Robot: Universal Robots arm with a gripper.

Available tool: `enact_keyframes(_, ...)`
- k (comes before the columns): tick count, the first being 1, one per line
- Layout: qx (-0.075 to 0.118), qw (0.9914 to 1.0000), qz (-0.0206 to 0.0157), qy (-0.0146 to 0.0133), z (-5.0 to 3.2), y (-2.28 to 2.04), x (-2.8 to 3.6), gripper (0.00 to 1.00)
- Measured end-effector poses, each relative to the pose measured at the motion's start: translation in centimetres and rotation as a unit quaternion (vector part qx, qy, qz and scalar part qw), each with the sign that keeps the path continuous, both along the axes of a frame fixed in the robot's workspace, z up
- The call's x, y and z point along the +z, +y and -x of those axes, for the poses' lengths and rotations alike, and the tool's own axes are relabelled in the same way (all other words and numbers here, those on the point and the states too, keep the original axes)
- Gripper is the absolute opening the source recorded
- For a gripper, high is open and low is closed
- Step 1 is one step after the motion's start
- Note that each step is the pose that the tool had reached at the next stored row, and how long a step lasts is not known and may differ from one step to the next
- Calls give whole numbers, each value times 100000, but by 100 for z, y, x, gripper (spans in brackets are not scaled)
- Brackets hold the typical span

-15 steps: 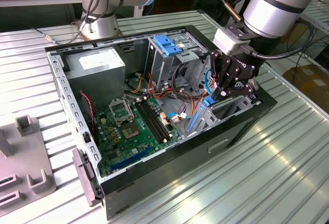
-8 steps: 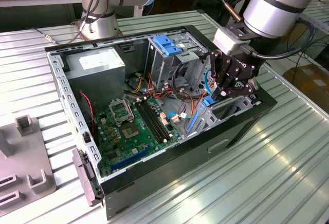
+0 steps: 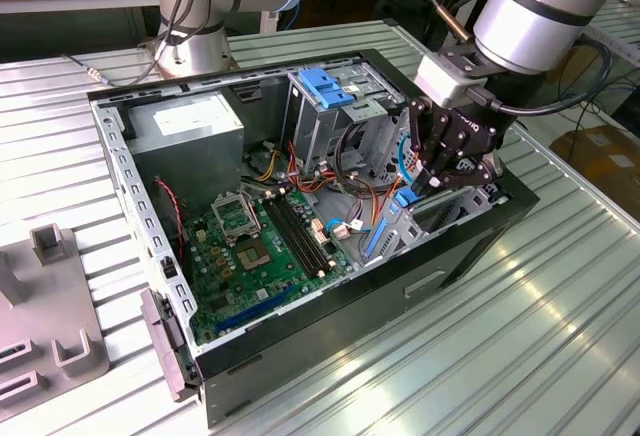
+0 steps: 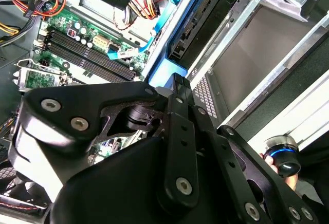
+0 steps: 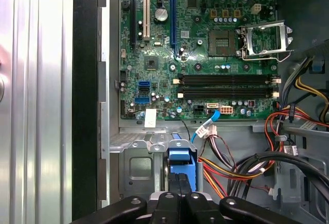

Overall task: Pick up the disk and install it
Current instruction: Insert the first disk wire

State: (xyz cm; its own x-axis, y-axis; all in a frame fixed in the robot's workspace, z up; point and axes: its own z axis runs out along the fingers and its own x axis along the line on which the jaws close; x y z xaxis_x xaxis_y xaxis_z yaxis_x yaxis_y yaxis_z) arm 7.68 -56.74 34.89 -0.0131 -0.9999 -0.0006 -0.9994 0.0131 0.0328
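Disk (image 5: 182, 158): stands on edge in the front corner of the computer case (image 3: 470, 246), at the metal drive bay (image 5: 134, 163), directly ahead of the fingers (image 5: 173, 192).

- Fingers drawn close together, pinching the disk's blue carrier frame.
- Long axis runs straight out from the gripper (image 5: 178, 185) toward the motherboard (image 5: 205, 44).
- Second wrist view: the disk's dark flank and blue edge lie alongside the bay's open sheet-metal wall, touching or nearly so; seating depth is unclear.
- Exterior view: the gripper is above the case at the exterior view's right, its fingertips at the top of the drive bay. The blue bracket (image 3: 325, 86) on the drive cage is well apart.
- The case rests on the slatted counter (image 3: 560, 336).
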Motion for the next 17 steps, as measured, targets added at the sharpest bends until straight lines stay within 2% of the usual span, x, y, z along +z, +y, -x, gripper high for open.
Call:
enact_keyframes(10, -4, 100000, 3, 2, -119, -1, 0, 10)
enact_keyframes(16, 4, 100000, 3, 1, -266, 0, 0, 10)
enact_keyframes(17, 2216, 99975, 1, 2, -348, 0, 1, 10)
